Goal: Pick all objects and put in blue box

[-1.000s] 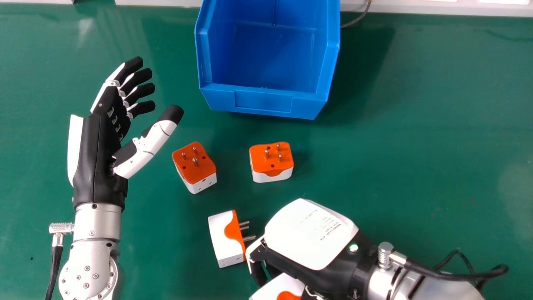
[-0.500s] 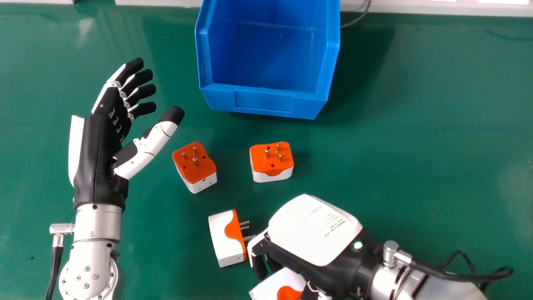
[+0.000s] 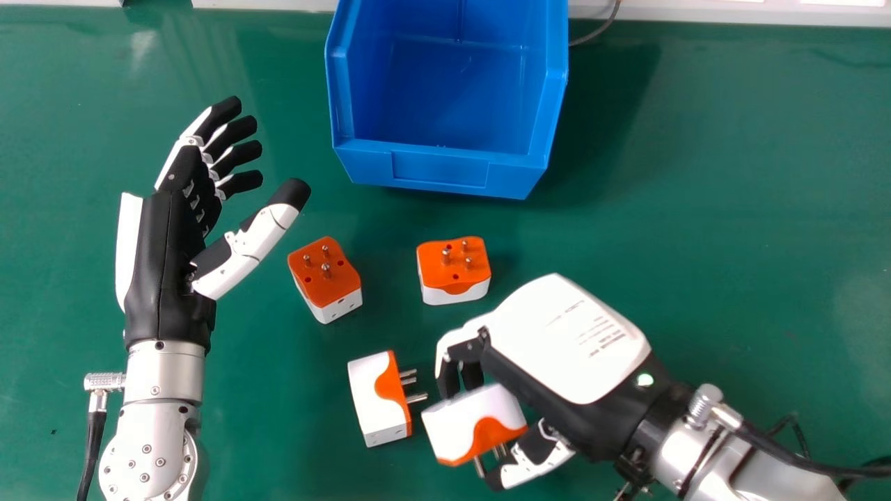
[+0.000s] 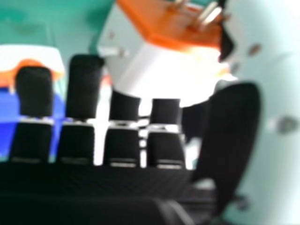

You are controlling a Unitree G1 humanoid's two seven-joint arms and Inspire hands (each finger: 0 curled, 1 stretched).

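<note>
- We've got the held plug adapter (image 3: 463, 424) pinched btw fingers & thumb of our R hand (image 3: 567, 337), prongs (image 3: 479, 465) thumb-side.
- Main risk: thumb bearing nr the prongs prob. gives uneven hold; adapter could twist or slip out en route.
- Just beside it, the side-lying adapter (image 3: 379, 400) has pins facing our load; a low sweep could snag it.
- Farther fwd, the left upright adapter (image 3: 326, 271) & right upright adapter (image 3: 454, 268) could get knocked if we carry low.
- Blue box (image 3: 438, 169) beyond: front wall may catch our load w/o enough lift.
- L hand (image 3: 167, 243): spread, holding nothing, at left.
</note>
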